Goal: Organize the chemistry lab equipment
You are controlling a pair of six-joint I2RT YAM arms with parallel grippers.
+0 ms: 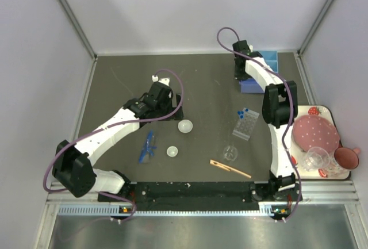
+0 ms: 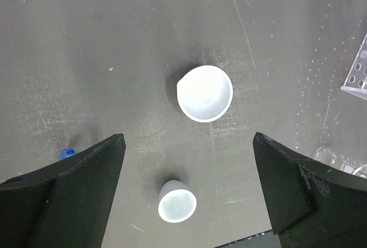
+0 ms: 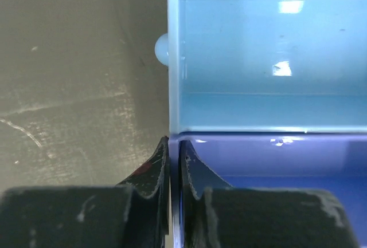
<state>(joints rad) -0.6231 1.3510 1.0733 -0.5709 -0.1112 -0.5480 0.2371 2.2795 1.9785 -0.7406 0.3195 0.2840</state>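
Note:
My left gripper (image 1: 172, 111) (image 2: 189, 139) hangs open above two small round dishes, the larger (image 2: 205, 93) (image 1: 185, 126) ahead of the fingers and the smaller (image 2: 177, 201) (image 1: 172, 151) between them, touching neither. A clear tube rack (image 1: 245, 125) holds blue-capped tubes (image 1: 242, 112). A tiny beaker (image 1: 230, 153), a wooden clip (image 1: 230, 168) and blue tweezers (image 1: 148, 145) lie on the mat. My right gripper (image 1: 241, 79) (image 3: 174, 142) is shut on the left wall of a dark blue bin (image 3: 275, 156) (image 1: 253, 85), one finger inside and one outside.
A light blue bin (image 3: 269, 47) (image 1: 268, 62) adjoins the dark one at the back right. A strawberry-print tray (image 1: 322, 111) with a pink plate (image 1: 316, 133) and cup (image 1: 347, 157) sits at the right edge. Enclosure walls ring the mat.

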